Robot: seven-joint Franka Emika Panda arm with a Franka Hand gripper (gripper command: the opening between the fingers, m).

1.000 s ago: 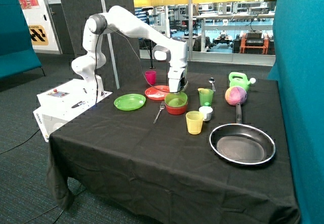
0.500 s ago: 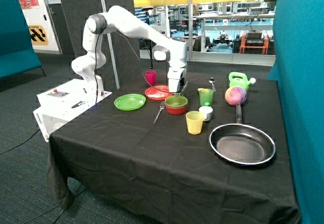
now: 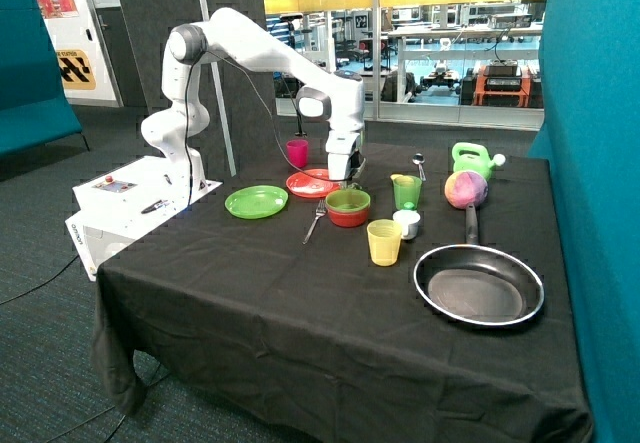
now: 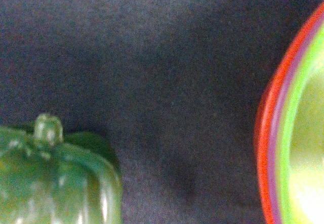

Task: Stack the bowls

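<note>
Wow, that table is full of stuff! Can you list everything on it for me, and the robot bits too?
Bowls: three nested, lime green in purple in orange-red, table centre.
Plates: green, red, beside the bowls.
Cups: pink at the back, green, yellow in front.
Fork: one, silver, between green plate and bowls.
Frying pan: one, black, near corner.
Ball: pink and yellow, by the pan handle.
Watering can: green, back.
Green pepper: one, behind the bowls.
Robot arm: white; claw just above the bowls.

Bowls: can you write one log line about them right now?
bowls: green in purple in red, nested | gripper: just above stack, beside red plate | stacking: looks done
</note>
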